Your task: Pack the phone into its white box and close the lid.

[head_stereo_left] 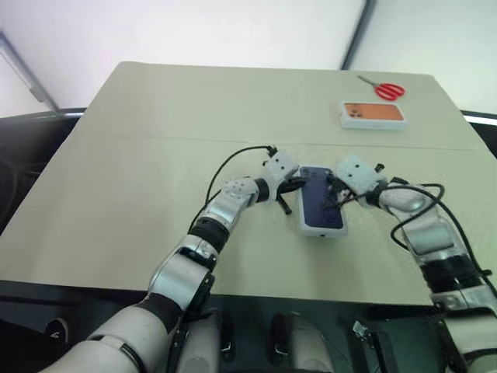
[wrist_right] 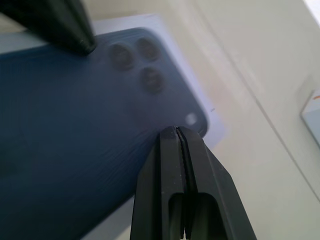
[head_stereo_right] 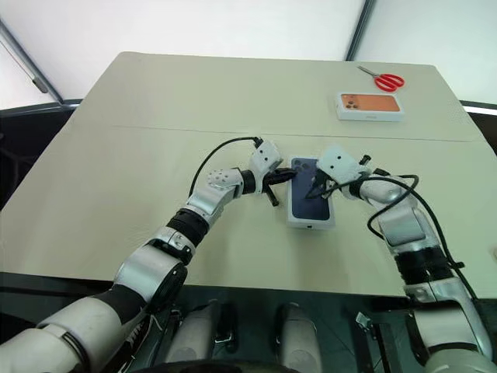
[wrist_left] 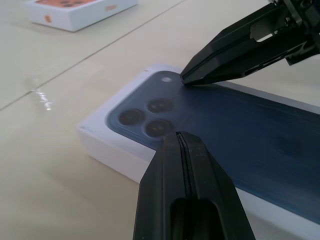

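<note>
Lying lengthwise away from the robot, camera end far, the printed phone (head_stereo_left: 321, 198) fills the lid of the closed white box (head_stereo_left: 304, 226); both end effectors pinched together.

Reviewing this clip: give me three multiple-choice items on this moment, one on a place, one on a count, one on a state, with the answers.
1. Where does the dark navy-blue phone picture lie?
A. on the lid of the shallow white cardboard box, back up
B. beside the red-handled scissors
C. on the white box printed with an orange phone picture

2. How many round lenses show in the pictured phone's camera bump?
A. one
B. three
C. five

3. How do the fingers of the left gripper and right gripper stand?
A. both spread wide
B. left shut, right wide open
C. both shut

Answers:
1 A: the lid's white border frames the phone picture in the left wrist view.
2 B: three dark lenses show in both wrist views.
3 C: each pair of black fingers meets along one seam.
</note>
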Available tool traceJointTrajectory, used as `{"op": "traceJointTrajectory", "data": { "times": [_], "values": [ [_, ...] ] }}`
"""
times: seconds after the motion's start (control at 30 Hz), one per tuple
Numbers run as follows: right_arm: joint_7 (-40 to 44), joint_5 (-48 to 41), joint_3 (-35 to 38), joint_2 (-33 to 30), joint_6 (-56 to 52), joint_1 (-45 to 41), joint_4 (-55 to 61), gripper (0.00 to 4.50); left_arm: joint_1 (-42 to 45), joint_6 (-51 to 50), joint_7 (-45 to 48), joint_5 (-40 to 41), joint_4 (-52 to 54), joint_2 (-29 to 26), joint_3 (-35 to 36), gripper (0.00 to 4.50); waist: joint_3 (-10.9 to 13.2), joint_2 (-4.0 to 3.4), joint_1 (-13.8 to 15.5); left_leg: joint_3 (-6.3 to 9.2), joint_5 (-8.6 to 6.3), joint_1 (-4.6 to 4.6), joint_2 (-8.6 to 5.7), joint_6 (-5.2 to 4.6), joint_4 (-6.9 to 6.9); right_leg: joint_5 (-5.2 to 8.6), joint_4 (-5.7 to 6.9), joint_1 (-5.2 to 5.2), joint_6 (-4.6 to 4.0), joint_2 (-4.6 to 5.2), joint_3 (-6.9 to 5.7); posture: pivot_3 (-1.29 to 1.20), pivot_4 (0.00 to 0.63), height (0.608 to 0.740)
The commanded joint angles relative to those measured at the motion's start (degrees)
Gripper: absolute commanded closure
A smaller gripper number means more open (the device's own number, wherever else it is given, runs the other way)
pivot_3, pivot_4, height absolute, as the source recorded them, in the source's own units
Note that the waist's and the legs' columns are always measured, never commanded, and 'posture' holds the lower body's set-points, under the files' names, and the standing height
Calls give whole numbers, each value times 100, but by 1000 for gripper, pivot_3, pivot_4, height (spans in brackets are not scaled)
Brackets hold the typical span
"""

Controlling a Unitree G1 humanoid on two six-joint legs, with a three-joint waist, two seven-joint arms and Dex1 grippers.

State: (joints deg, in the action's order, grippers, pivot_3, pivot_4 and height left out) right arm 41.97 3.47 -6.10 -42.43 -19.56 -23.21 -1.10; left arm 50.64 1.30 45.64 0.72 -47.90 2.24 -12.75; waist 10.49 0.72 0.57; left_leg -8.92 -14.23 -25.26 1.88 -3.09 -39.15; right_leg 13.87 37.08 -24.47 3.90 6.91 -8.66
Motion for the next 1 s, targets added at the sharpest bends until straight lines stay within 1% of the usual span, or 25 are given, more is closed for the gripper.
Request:
{"op": "traceJointTrajectory", "data": {
  "times": [0.03, 0.13, 0.27, 0.33, 0.37, 0.43, 0.5, 0.53, 0.57, 0.6, 0.63, 0.67, 0.7, 0.73, 0.77, 0.8, 0.87, 1.0],
  "values": [
    [908, -598, -87, -231, -388, 615, 727, 4462, -517, -374, 866, 173, 861, -101, -326, 4500, -19, -4, 1, 2, -1, 2, 0, 0, 0, 0, 0, 2, 0, 2, 0, 0, 150, 738],
    [1652, -1267, 116, -666, -889, 1067, 1510, 4462, -994, -933, 1458, 479, 1938, -358, -439, 4500, -28, -6, -9, 6, -8, 3, 2, -7, 1, 1, -2, 4, -1, 4, 0, 0, 150, 738],
    [2246, -1645, 188, -1219, -1176, 1385, 1916, 4462, -1328, -1536, 1921, 740, 2803, -667, -582, 4500, -34, -15, -3, 12, -21, 3, 3, -30, -1, 1, -3, 4, -2, 4, -1, 0, 150, 738],
    [2199, -1632, 197, -1233, -1143, 1302, 1825, 4462, -1355, -1681, 1857, 746, 2932, -711, -580, 4500, -35, -15, 0, 13, -23, 3, 3, -33, -1, 1, -5, 4, -3, 4, -1, 0, 150, 738],
    [2069, -1583, 198, -1134, -1123, 1139, 1692, 4462, -1325, -1737, 1736, 732, 2914, -710, -530, 4500, -35, -14, -3, 13, -24, 3, 3, -34, -1, 1, -5, 4, -3, 5, -1, 0, 150, 738],
    [1397, -1521, 394, -588, -1164, 489, 1155, 4462, -1197, -2039, 1352, 837, 2825, -680, -216, 4500, -38, -5, -47, 13, -25, 2, 3, -36, -1, 1, -6, 4, -3, 5, -1, 0, 150, 738],
    [1084, -1855, 756, -147, -1475, -15, 815, 3958, -1113, -2068, 1078, 914, 2827, -732, 57, 3994, -32, -19, -59, 13, -23, -6, 4, -34, -1, -1, -3, -8, -5, 6, -1, 0, 150, 738],
    [1056, -1912, 832, -56, -1407, -126, 798, 3640, -1099, -2134, 992, 990, 2960, -887, 257, 3707, -28, -26, -54, 13, -22, -10, 1, -32, -1, -1, 3, -14, -5, 8, 0, 0, 150, 738],
    [1058, -2029, 922, 37, -1427, -213, 802, 3269, -1103, -2132, 923, 1024, 3086, -1053, 425, 3328, -25, -30, -49, 13, -9, -11, 1, -13, -1, -1, 8, -16, -5, 7, -1, 0, 150, 738],
    [1055, -2090, 960, 85, -1421, -264, 795, 2672, -1102, -2132, 868, 1056, 3164, -1170, 521, 2793, -26, -31, -47, 13, 4, -13, 1, 8, 0, -2, 10, -18, -5, 7, -1, 0, 150, 738],
    [1044, -2193, 1013, 130, -1490, -330, 806, 2202, -1113, -2186, 867, 1105, 3259, -1334, 615, 2281, -26, -31, -44, 13, 5, -12, 3, 10, 2, -1, 10, -18, -5, 3, -1, 0, 150, 738],
    [1028, -2245, 1035, 148, -1526, -373, 785, 1623, -1121, -2234, 861, 1162, 3322, -1457, 690, 1787, -26, -32, -43, 13, 5, -12, 3, 10, 6, -1, 8, -18, -5, 1, -1, 0, 150, 738],
    [986, -2186, 1014, 154, -1402, -416, 697, 1185, -1143, -2262, 849, 1251, 3413, -1638, 852, 1298, -26, -32, -39, 12, 5, -12, 3, 10, 6, -1, 6, -17, -4, 0, -1, 0, 150, 738],
    [952, -2101, 974, 148, -1289, -448, 606, 640, -1166, -2329, 867, 1298, 3485, -1848, 975, 809, -26, -32, -27, 11, 5, -12, 2, 10, 5, -1, 5, -15, -4, -1, -2, 0, 150, 738],
    [923, -1982, 910, 120, -1160, -465, 505, 50, -1199, -2342, 906, 1350, 3520, -2039, 1089, 200, -26, -32, -12, 10, 5, -12, 0, 9, 1, -2, 5, -13, -4, -3, -2, 0, 150, 738],
    [967, -2011, 932, 124, -1082, -497, 453, 17, -1248, -2354, 933, 1427, 3590, -2292, 1301, 90, -26, -32, -2, 10, 3, -11, -3, 7, -1, -2, 5, -10, -3, -3, -2, 0, 150, 738],
    [1163, -2302, 1091, 104, -1120, -534, 454, 17, -1403, -2396, 1097, 1659, 3752, -2768, 1675, 90, -25, -33, -18, 8, 1, -11, -4, 3, -1, -1, 3, -11, -3, -2, -2, 0, 150, 738],
    [1660, -2285, 1177, -259, -621, -384, 237, 17, -1866, -2364, 1268, 1755, 3986, -3515, 1968, 90, -23, -36, -27, 8, 1, -11, 0, 5, 2, -1, 3, -13, -3, 0, -1, 0, 150, 738]
  ]
}}
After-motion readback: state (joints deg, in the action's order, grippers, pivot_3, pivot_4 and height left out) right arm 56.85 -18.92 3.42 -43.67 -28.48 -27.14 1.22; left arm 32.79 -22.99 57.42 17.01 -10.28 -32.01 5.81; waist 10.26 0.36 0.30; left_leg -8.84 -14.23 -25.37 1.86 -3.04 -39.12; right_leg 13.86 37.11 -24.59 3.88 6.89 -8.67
